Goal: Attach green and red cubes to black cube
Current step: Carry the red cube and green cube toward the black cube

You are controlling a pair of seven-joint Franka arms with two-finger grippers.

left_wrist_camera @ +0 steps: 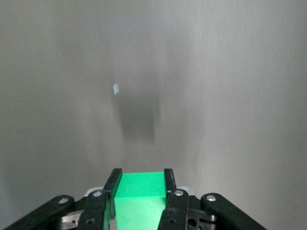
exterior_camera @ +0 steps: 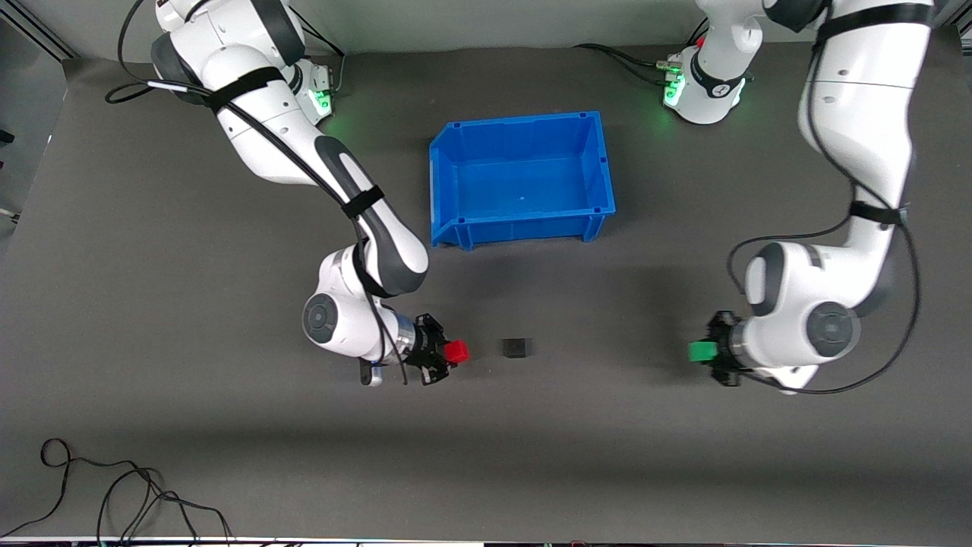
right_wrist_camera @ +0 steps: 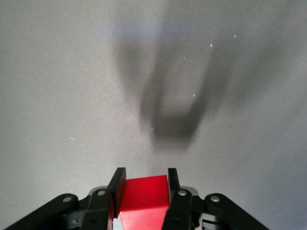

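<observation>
**2 cubes held on either side of the black cube**

The black cube (exterior_camera: 517, 348) is seen lying on the grey mat (exterior_camera: 531, 456), between the 2 grippers. It is close to the right gripper (exterior_camera: 449, 352), with a short strip of bare mat between them, and well apart from the left gripper (exterior_camera: 702, 351), which is toward the left arm's end of the table. Both grippers are turned down, their fingertips pointed toward the mat. The blue bin (exterior_camera: 521, 176) stands farther from the front camera than the black cube and both grippers.

The 2 held cubes hang above the mat. The black cube is not shown in either wrist view; only soft shadows on the mat are seen there. In both wrist views the held cube is cut off by the frame edge, so only part of each cube is shown. The fingertips are partly seen beside the cubes in the front view.

The right gripper is closed narrowly around the red cube (exterior_camera: 456, 351), which is shown in the right wrist view (right_wrist_camera: 143, 201) pinched between 2 black fingers (right_wrist_camera: 116, 184), one flat against each side face. The left gripper is likewise clamped on the green cube (exterior_camera: 702, 351); in the left wrist view the green cube (left_wrist_camera: 140, 196) is seen held between its fingers (left_wrist_camera: 169, 181), with no gap visible at either side.
</observation>
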